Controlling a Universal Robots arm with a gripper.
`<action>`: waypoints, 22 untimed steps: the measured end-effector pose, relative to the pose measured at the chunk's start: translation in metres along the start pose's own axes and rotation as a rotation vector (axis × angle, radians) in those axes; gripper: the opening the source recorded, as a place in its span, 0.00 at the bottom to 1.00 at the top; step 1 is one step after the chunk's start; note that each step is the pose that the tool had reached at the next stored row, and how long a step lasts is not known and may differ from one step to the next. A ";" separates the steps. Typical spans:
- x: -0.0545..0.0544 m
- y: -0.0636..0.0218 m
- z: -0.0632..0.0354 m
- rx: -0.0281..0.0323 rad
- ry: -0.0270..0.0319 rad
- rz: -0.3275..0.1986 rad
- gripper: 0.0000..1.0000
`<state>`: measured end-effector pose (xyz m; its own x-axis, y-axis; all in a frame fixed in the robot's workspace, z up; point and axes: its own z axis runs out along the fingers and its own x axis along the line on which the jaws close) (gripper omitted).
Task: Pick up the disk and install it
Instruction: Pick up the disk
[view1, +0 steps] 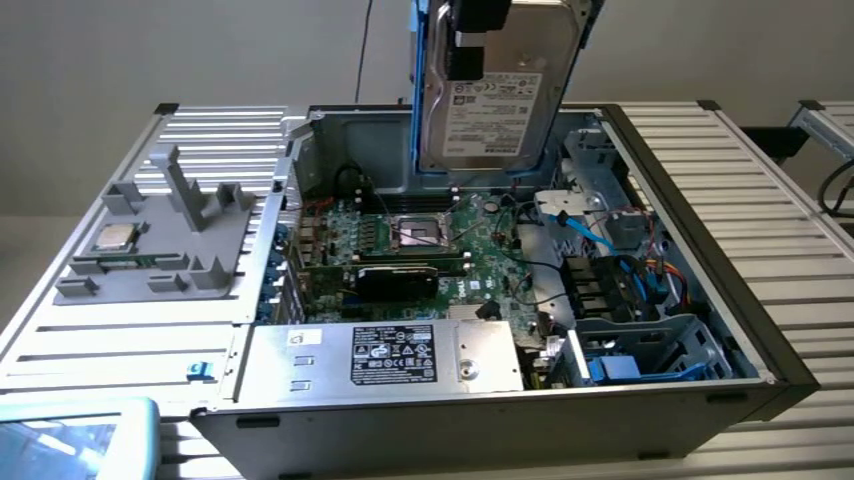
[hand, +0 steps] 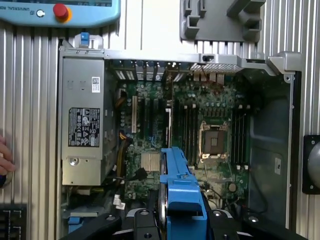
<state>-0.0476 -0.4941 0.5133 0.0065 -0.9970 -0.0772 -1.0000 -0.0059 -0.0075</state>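
The gripper (view1: 478, 38) pinches the disk (view1: 494, 105) by its upper end and holds it upright in the air, above the open case (view1: 663, 150). The white label faces the exterior camera and the blue carrier runs down both long sides. The disk's lower edge hangs over the back part of the case, above the motherboard (view1: 447, 262), clear of everything inside. In the wrist view the gripper (hand: 182, 221) has its black fingers (hand: 142, 220) on either side of the disk (hand: 181, 182), seen edge-on as a blue strip over the motherboard (hand: 150, 120), just beside the empty socket (hand: 214, 141). In the exterior view the socket (view1: 416, 233) lies below the disk. The power supply (view1: 387, 355), a silver box with a black-and-white label, sits at the near end of the case, and a drive cage (view1: 674, 335) fills the near corner on the exterior view's right. Blue cables (view1: 597, 228) run along that side. On the slatted table (view1: 781, 215), at the exterior view's left of the case, a grey fixture (view1: 180, 225) carries a small silver chip (view1: 112, 240). A pendant (view1: 67, 440) lies at the near left corner; its red button (hand: 61, 11) shows in the wrist view, where a person's hand (hand: 4, 159) rests at the table's edge.
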 end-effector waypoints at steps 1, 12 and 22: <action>0.001 -0.0020 0.0000 -0.0001 0.0048 0.000 0.37; 0.012 -0.0175 -0.0006 -0.0004 0.0627 0.000 0.37; 0.031 -0.0376 -0.0019 -0.0013 0.0651 0.000 0.37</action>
<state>-0.0098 -0.5251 0.5131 0.0065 -0.9999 -0.0121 -1.0000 -0.0064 -0.0063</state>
